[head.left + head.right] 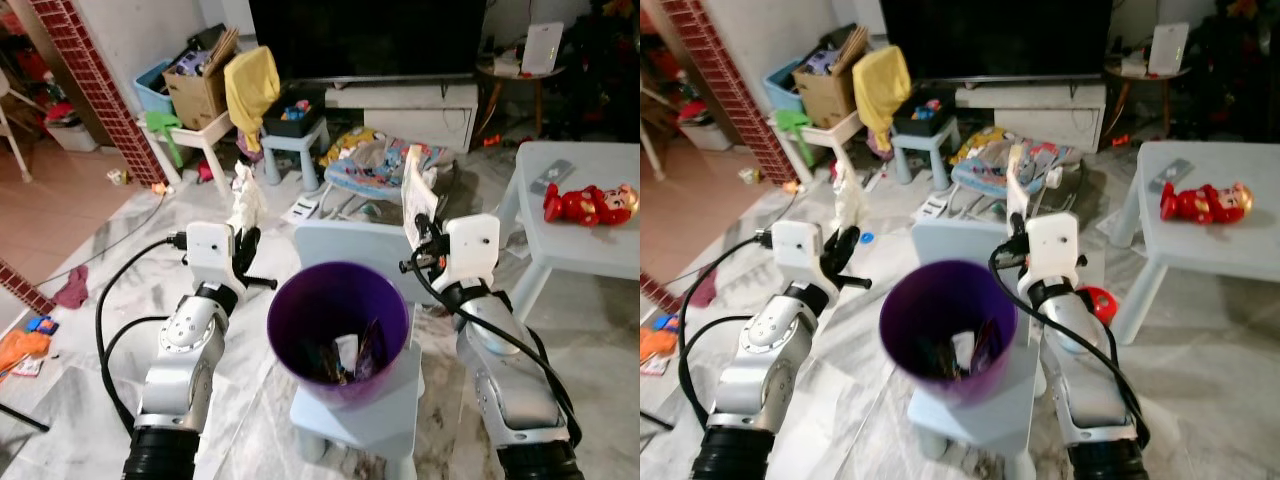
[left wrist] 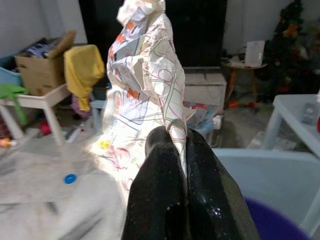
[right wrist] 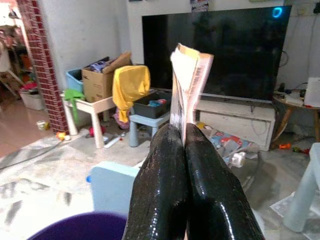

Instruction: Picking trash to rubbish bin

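Note:
A purple rubbish bin (image 1: 339, 330) stands on a pale blue stool (image 1: 372, 415) right before me, with several wrappers inside. My left gripper (image 1: 243, 243) is raised to the bin's left, shut on a crumpled printed paper (image 2: 145, 95) that sticks up above the fingers (image 2: 165, 200). My right gripper (image 1: 424, 240) is raised to the bin's right, shut on a folded booklet (image 3: 186, 85) standing upright. Both pieces of trash are held higher than the bin's rim, each off to its side.
A white low table (image 1: 590, 215) with a red doll (image 1: 590, 203) stands at the right. Behind are a TV cabinet (image 1: 400, 105), a small stool with a toy bin (image 1: 295, 125), a cardboard box (image 1: 195, 90), and clutter on the marble floor (image 1: 110, 260).

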You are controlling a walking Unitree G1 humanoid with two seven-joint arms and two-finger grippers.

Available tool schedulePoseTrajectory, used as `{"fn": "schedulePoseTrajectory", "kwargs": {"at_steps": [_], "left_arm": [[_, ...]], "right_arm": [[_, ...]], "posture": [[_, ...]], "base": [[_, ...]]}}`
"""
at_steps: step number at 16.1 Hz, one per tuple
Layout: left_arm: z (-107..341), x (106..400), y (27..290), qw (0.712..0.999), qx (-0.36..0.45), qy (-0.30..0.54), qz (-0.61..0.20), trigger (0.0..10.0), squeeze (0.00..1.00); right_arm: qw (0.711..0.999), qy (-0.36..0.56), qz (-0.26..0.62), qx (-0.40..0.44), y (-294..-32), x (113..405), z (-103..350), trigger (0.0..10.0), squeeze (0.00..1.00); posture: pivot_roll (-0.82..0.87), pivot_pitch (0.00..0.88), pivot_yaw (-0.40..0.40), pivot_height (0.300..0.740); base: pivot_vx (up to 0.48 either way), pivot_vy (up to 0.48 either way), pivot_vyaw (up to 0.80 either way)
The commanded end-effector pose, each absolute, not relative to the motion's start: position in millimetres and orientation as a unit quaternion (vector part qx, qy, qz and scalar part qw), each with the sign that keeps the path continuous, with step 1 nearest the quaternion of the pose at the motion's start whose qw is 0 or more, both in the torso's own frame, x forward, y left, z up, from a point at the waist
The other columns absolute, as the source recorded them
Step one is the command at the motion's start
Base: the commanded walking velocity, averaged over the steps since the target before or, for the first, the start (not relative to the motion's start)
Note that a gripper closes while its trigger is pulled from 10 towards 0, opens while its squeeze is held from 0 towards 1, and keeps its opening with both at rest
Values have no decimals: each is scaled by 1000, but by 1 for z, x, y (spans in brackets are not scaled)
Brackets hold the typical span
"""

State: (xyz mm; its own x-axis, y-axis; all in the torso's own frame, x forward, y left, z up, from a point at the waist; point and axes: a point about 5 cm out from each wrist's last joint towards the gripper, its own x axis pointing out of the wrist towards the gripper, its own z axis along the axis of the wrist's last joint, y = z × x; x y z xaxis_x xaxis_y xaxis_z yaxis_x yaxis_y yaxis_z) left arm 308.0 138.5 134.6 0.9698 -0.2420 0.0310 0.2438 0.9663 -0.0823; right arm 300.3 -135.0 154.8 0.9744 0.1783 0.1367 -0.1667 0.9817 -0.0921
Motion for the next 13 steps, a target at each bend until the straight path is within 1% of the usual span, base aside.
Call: {"fn": "schedulePoseTrajectory", "kwargs": {"at_steps": [1,3,4,5,6,7,9,13], "left_arm": [[130,308,136,991,-41,5,-126,10000,0],[115,308,139,991,-43,34,-124,10000,0],[98,309,141,988,-51,76,-121,10000,0],[92,310,141,987,-57,90,-122,10000,0],[79,310,134,981,-73,123,-132,10000,0],[74,311,130,979,-70,134,-137,10000,0],[75,311,121,976,-77,126,-161,10000,0],[67,311,122,974,-87,137,-158,10000,0]], "right_arm": [[993,-76,83,-45,-138,301,157,10000,0],[992,-77,85,-46,-138,301,158,10000,0],[992,-78,86,-47,-137,302,159,10000,0],[992,-79,86,-48,-137,302,160,10000,0],[992,-79,86,-49,-138,302,160,10000,0],[992,-80,86,-50,-138,302,161,10000,0],[992,-82,80,-53,-142,302,163,10000,0],[992,-80,79,-54,-142,300,162,10000,0]], "posture": [[-11,31,106,740],[-14,29,104,740],[-19,30,101,740],[-19,30,100,740],[-26,31,98,740],[-28,31,99,740],[-36,36,101,740],[-39,41,97,740]], "base": [[0,0,0],[0,0,0],[0,0,0],[0,0,0],[0,0,0],[0,0,0],[0,0,0],[0,0,0]]}}
